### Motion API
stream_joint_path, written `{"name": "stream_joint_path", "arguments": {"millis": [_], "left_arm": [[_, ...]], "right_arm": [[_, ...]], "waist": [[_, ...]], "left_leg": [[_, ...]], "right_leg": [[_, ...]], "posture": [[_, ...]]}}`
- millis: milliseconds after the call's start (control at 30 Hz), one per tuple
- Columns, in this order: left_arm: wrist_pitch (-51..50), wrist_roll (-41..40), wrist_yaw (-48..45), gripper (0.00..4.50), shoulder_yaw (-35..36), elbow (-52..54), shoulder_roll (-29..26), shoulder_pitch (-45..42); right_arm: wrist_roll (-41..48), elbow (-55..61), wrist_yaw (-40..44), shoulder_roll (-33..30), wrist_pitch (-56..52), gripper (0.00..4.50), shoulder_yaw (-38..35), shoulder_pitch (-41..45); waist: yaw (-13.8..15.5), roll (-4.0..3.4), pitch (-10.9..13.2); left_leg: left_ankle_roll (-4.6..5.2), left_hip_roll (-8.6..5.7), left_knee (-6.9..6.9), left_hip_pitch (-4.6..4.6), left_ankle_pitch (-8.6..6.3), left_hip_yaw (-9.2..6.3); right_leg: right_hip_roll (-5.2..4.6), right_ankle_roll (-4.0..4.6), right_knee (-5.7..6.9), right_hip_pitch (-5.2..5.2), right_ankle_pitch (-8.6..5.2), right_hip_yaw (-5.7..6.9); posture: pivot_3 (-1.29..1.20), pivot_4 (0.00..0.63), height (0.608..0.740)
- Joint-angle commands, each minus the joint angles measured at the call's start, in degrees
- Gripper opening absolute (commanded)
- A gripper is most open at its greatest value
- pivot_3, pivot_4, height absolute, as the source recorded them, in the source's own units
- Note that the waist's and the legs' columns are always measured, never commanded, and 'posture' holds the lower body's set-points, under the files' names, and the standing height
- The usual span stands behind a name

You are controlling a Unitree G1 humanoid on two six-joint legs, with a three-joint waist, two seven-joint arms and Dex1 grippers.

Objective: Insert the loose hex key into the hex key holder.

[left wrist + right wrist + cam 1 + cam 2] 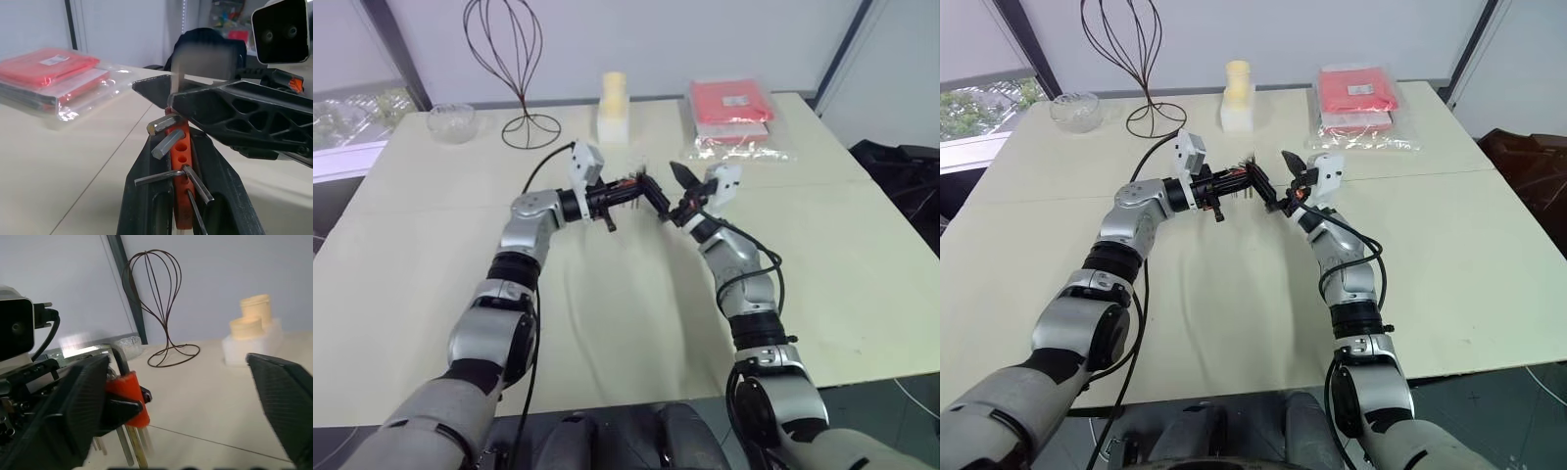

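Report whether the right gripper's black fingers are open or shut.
Open. In the right wrist view the right gripper has its two black fingers spread wide, the small red-orange plastic hex key holder beside one finger, nothing clamped between them.

This place looks like a robot test room or a lab, not a home. A big pale table [862, 294] stands in the middle, and its top is made from several flat panels with seams between them. The walls behind it are plain white boards held by dark metal posts, like a booth. On the far side of the table lie some unrelated sample things: a wire head-shaped stand [509, 59], a small glass bowl [451, 121], a pale yellow item on a white block [614, 106] and red packets in clear plastic [732, 116]. At the left a window [979, 103] shows green plants outside.
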State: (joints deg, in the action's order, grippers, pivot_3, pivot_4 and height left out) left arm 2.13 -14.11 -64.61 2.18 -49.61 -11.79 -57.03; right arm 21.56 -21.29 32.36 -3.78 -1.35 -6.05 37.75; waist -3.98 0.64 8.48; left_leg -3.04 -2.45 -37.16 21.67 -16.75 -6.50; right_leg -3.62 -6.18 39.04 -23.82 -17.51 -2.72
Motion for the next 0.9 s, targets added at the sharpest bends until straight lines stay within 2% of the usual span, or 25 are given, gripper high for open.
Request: {"name": "stream_joint_path", "arguments": {"millis": [33,167,267,367,467,600,733,800,900], "left_arm": [[1.49,-0.02,-0.38,0.00,-0.03,1.38,-0.14,-0.42],[0.89,0.08,0.04,0.00,-0.17,0.69,-0.42,0.02],[-0.08,-0.07,-0.22,0.00,-0.16,0.65,-1.02,0.88],[-1.83,-0.72,-1.14,0.00,-0.11,1.55,-1.53,1.70],[-4.33,-1.65,-2.11,0.00,0.05,2.91,-1.84,2.55],[-11.69,-3.63,-3.60,0.00,0.25,6.20,-2.34,4.84],[-26.45,-5.68,-7.10,0.00,-1.20,9.26,-4.76,7.57],[-32.17,-5.63,-6.62,0.00,-1.65,8.56,-5.42,7.32],[-35.47,-4.71,-4.86,0.00,-1.47,6.41,-5.59,7.18]], "right_arm": [[0.63,1.44,0.34,-0.17,0.24,4.47,-0.20,1.43],[5.89,12.54,8.27,-3.04,-10.03,4.47,3.96,-3.85],[10.40,26.25,13.29,-9.56,-21.45,4.47,8.39,-11.43],[8.87,34.59,15.63,-17.28,-26.42,4.47,11.94,-18.08],[7.60,38.43,15.89,-21.93,-27.90,4.47,13.04,-22.42],[6.70,39.01,13.76,-23.00,-27.50,4.47,11.24,-24.24],[4.92,37.41,11.51,-22.06,-25.37,4.47,10.19,-24.25],[4.32,36.69,10.74,-21.17,-24.49,4.47,10.42,-24.04],[3.46,35.83,10.02,-19.97,-23.43,4.47,10.92,-23.65]], "waist": [[0.00,0.00,0.00],[0.09,0.00,0.00],[0.13,0.00,0.00],[0.33,0.02,0.01],[0.60,0.10,0.06],[0.64,0.12,0.10],[0.67,0.13,0.10],[0.82,0.19,0.14],[1.37,0.20,0.15]], "left_leg": [[0.00,0.00,0.00,0.00,0.00,0.00],[0.00,0.00,0.00,0.01,0.00,0.00],[0.02,-0.01,-0.04,0.11,-0.01,-0.06],[0.04,-0.03,-0.12,0.22,-0.03,-0.07],[0.06,-0.04,-0.20,0.23,-0.03,-0.08],[0.06,-0.02,-0.20,0.23,-0.03,-0.07],[0.06,-0.01,-0.19,0.22,-0.03,-0.08],[0.06,-0.01,-0.20,0.22,-0.03,-0.10],[0.06,-0.03,-0.24,0.22,-0.03,-0.09]], "right_leg": [[0.00,0.00,0.00,0.00,0.00,0.00],[0.00,0.00,0.00,0.00,0.00,0.00],[-0.01,-0.01,-0.05,-0.01,0.00,0.03],[-0.02,-0.01,-0.06,-0.05,0.00,0.05],[0.01,-0.02,-0.05,-0.05,-0.01,0.06],[0.03,-0.02,-0.04,-0.04,-0.01,0.06],[0.03,-0.02,-0.03,-0.04,-0.01,0.06],[0.05,-0.02,-0.02,-0.04,-0.01,0.07],[0.03,-0.02,-0.02,-0.03,-0.01,0.08]], "posture": [[0.00,0.150,0.740],[0.00,0.150,0.740],[0.00,0.150,0.740],[0.00,0.150,0.740],[0.00,0.150,0.740],[0.00,0.150,0.740],[0.00,0.150,0.740],[0.00,0.150,0.740],[0.00,0.150,0.740]]}}
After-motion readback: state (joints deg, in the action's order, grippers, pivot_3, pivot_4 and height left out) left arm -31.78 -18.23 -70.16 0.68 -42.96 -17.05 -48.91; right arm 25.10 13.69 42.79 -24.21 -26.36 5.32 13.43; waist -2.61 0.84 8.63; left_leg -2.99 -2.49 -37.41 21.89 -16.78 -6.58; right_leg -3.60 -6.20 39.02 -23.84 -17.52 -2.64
